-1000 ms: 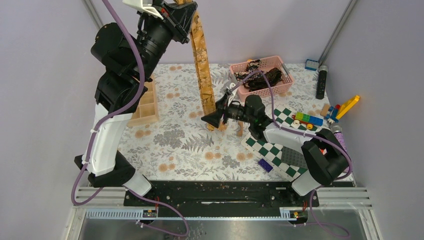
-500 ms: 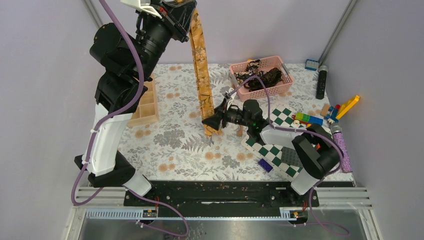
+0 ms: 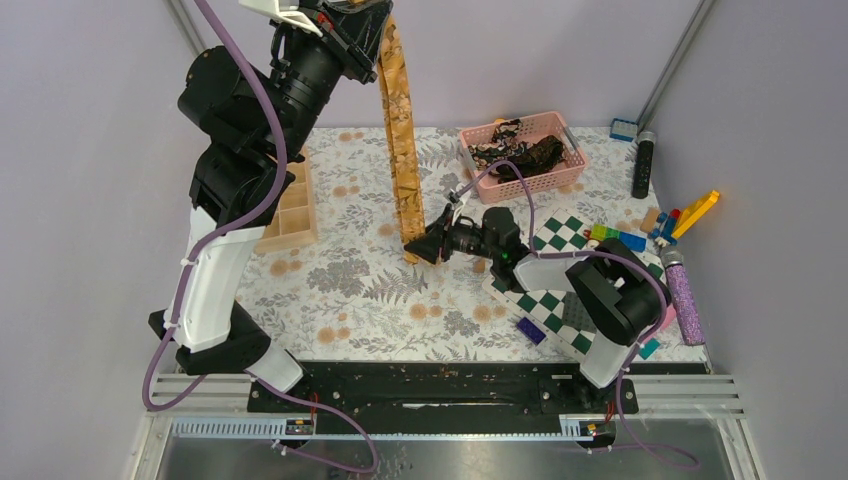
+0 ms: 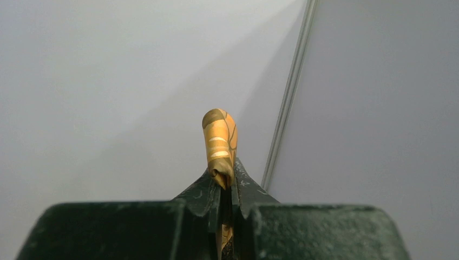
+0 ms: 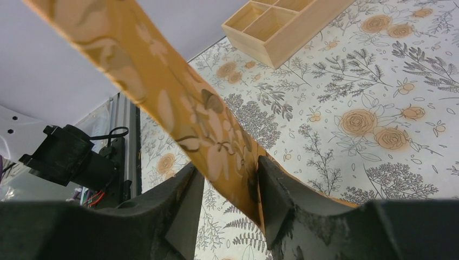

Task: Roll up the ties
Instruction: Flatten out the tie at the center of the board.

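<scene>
Right gripper (image 5: pixel 230 179): closer in now, fingers flanking tie (image 3: pixel 402 150) low end; grip unclear.
Left gripper (image 4: pixel 227 187): clenched on top end.
Handling: likely light, limp, slick; best pinched flat near tip.

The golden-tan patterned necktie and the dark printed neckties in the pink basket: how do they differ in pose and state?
The golden-tan patterned necktie hangs straight; the dark printed neckties lie bunched. The golden one is clamped at its top by the left jaws, with the right jaws around its lower part; the dark ones rest untouched in the pink plastic basket. Both are patterned fabric.
</scene>
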